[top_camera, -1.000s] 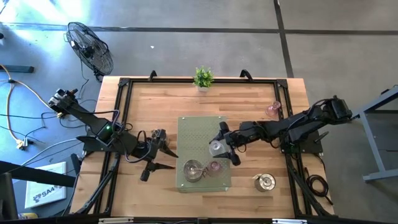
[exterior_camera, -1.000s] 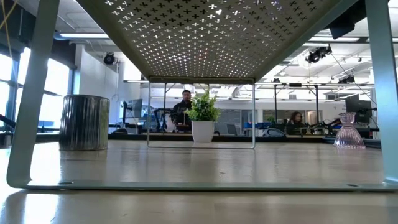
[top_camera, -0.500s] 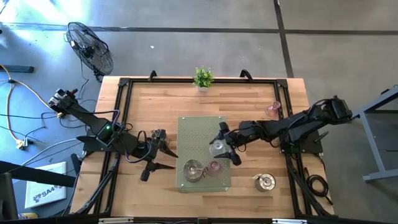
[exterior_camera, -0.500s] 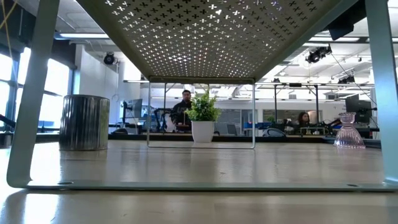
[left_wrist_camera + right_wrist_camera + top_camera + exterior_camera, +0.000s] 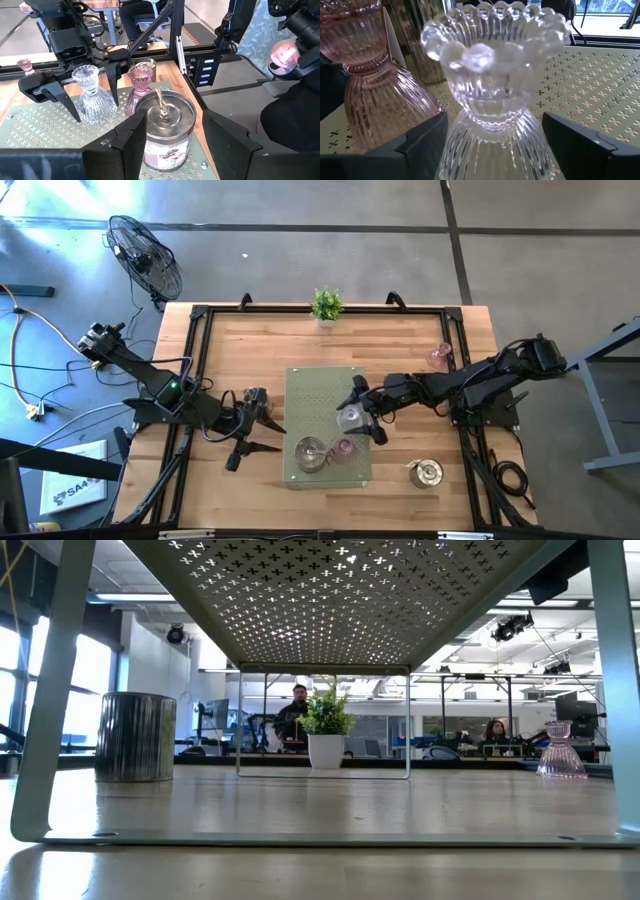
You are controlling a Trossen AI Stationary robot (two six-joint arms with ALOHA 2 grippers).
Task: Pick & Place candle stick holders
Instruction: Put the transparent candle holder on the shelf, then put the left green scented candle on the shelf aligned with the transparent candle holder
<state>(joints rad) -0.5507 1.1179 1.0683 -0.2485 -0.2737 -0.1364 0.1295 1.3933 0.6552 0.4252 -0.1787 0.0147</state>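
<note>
Right gripper [image 5: 362, 412] straddles clear glass holder [image 5: 492, 100] on perforated tray [image 5: 320, 385], jaws spread; left gripper [image 5: 170, 145] spread; retreat straight, avoiding the adjacent pink holder [image 5: 367, 70].

only a distant person [image 5: 495, 730] shifted slightly in the background

Clear glass holder [image 5: 495, 100] base cut off, pink holder [image 5: 370, 75] partly cropped

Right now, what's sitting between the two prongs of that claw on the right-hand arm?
A clear ribbed glass candle holder stands between the right end effector's open fingers; the right wrist view shows gaps at both sides. It stands on the green perforated stand.
</note>
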